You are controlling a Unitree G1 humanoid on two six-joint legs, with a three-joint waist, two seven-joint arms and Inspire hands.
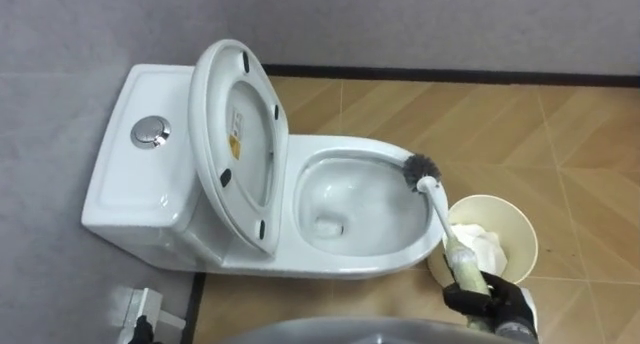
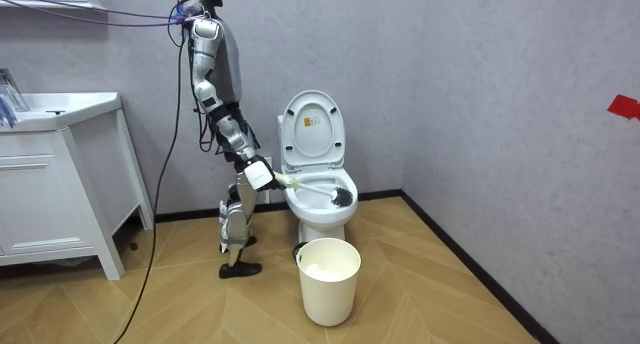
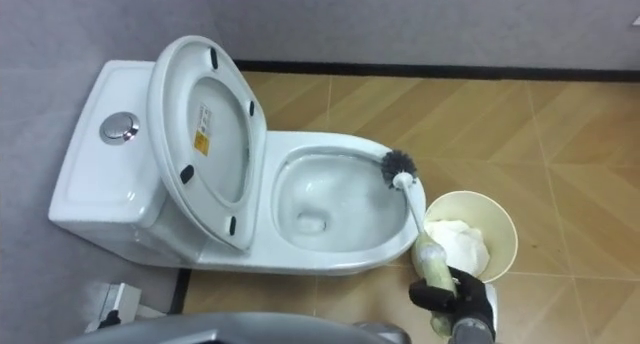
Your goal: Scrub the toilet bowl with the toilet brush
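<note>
White ceramic toilet (image 1: 345, 146), raised white seat and lid (image 1: 240, 144) leaning toward the cistern at 9 o'clock of the bowl. Round chrome flush button (image 1: 150, 132) on the cistern top.

Toilet brush (image 1: 435, 199): dark round bristle head, thin white stem, pale yellowish translucent grip. Head sits at the bowl's rim at about 2 o'clock, stem slanting down to 5 o'clock. Right hand (image 1: 490, 302), dark fingers wrapped tight round the grip, at the bottom edge of the eye view.

Sticker under the lid: yellow-orange mark plus small print, not readable.

Cream round plastic bin (image 1: 530, 229) on the wooden floor at 4 o'clock of the bowl, crumpled white paper (image 1: 488, 246) inside.

Room view: robot stands at 9 o'clock of the toilet, arm reaching over the bowl; white vanity cabinet (image 2: 60, 204) further toward 9 o'clock.
</note>
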